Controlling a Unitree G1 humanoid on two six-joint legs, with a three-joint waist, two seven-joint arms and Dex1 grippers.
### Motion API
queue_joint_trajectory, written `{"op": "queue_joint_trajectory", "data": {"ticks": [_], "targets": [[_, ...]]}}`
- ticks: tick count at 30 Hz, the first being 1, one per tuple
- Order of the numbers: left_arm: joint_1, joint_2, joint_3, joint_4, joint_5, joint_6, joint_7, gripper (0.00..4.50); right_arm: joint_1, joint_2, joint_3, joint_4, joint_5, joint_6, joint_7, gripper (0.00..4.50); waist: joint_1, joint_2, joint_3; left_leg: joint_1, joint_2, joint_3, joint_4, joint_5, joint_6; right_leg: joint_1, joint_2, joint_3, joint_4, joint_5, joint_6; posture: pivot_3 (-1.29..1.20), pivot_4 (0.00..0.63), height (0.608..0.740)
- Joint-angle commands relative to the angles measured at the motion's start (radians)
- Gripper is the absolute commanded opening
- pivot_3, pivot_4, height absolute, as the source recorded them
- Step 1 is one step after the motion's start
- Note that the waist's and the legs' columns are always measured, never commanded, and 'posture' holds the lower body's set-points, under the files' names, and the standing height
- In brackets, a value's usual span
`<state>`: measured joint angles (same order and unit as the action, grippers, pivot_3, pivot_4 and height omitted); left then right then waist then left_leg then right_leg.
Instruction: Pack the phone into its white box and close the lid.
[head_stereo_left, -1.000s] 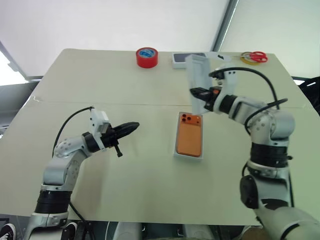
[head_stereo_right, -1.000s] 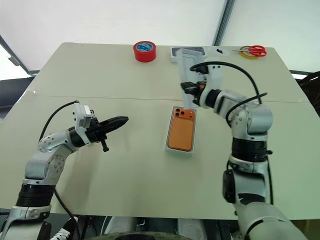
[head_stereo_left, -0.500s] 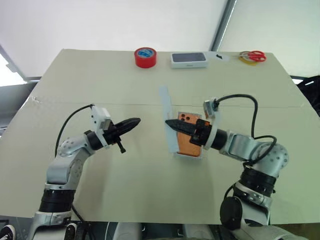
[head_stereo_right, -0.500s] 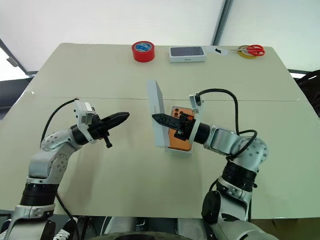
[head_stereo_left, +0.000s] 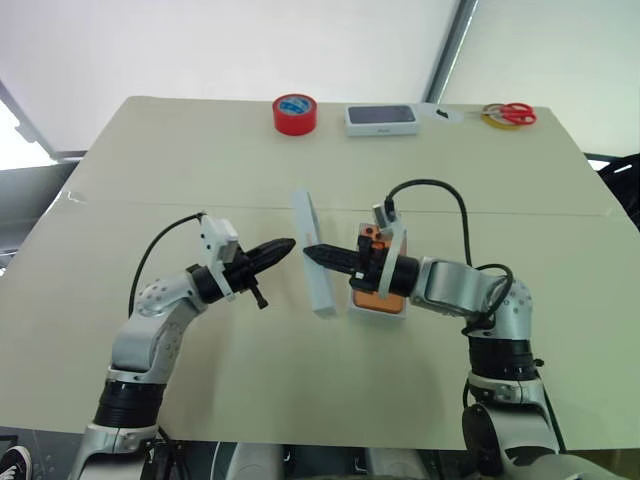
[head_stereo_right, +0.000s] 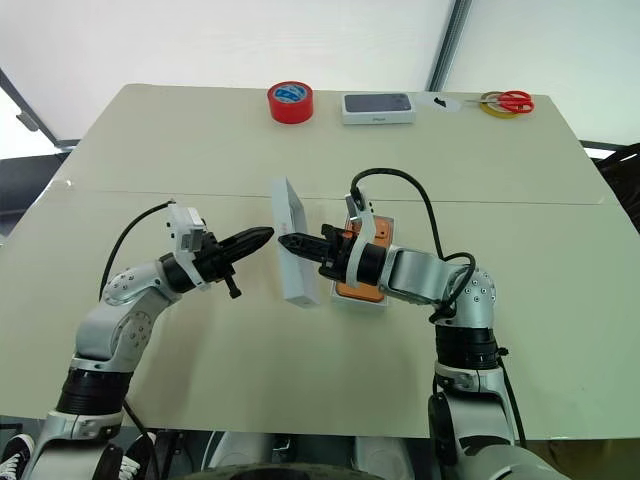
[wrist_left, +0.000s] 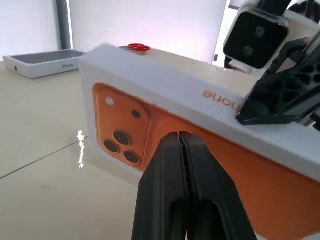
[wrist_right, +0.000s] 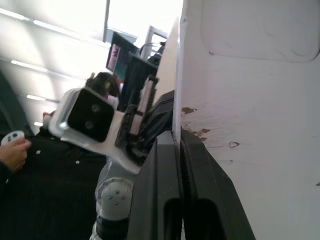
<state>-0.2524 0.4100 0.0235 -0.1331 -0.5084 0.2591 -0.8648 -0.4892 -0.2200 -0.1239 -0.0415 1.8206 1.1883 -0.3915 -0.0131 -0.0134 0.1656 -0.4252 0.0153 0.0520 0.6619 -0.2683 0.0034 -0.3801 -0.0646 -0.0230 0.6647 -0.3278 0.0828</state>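
1. One lid (head_stereo_right: 293, 258) stands on edge, pinched by its wall in the right gripper (head_stereo_right: 287, 242), just left of the white box (head_stereo_right: 384, 298) holding the orange phone (head_stereo_left: 381, 294).
2. Turn it open-side down, align it over the tray, then lower it evenly.
3. Left gripper (head_stereo_right: 262, 236), fingers together and empty, points at the lid's printed face; contact is unclear.
4. Right arm hides most of the phone.
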Motion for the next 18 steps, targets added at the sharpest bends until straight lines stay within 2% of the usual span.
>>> {"op": "queue_joint_trajectory", "data": {"ticks": [1,10,13,16,18], "targets": [[0.006,-0.013,-0.012,-0.044,0.002,0.006,0.019,0.05,0.025,-0.029,0.016,-0.001,0.009,-0.036,0.0,0.0,-0.001,0.0,0.0,0.0,0.0,0.0,0.0,0.0,0.0,0.0,0.0,0.0,0.0,0.0,0.0,0.0,0.15,0.74],[-0.013,-0.098,-0.072,0.04,0.073,-0.039,0.063,0.05,0.034,-0.088,0.012,0.02,-0.092,-0.104,0.055,0.0,0.002,0.0,-0.001,0.0,0.0,0.0,0.001,0.0,0.0,0.0,0.0,0.0,0.0,0.0,0.0,0.0,0.15,0.74],[-0.027,-0.124,-0.086,0.064,0.086,-0.038,0.065,0.05,0.048,-0.1,-0.002,0.024,-0.068,-0.112,0.087,0.0,0.003,0.0,-0.001,0.0,0.0,0.0,0.001,0.0,0.0,0.001,0.0,0.0,0.0,0.0,0.0,0.0,0.15,0.74],[-0.04,-0.143,-0.098,0.075,0.088,-0.029,0.063,0.0,0.059,-0.114,-0.01,0.019,-0.034,-0.113,0.11,0.96,0.002,0.0,-0.001,0.0,0.0,0.0,0.002,0.0,0.001,0.001,0.0,0.0,0.0,0.0,0.0,0.0,0.15,0.74],[-0.047,-0.153,-0.113,0.092,0.098,-0.037,0.053,0.0,0.067,-0.128,-0.017,0.014,-0.017,-0.123,0.105,1.96,0.001,0.0,-0.001,0.0,0.0,0.0,0.002,0.0,0.001,0.001,0.0,0.0,0.0,0.0,0.0,0.0,0.15,0.74]]}}
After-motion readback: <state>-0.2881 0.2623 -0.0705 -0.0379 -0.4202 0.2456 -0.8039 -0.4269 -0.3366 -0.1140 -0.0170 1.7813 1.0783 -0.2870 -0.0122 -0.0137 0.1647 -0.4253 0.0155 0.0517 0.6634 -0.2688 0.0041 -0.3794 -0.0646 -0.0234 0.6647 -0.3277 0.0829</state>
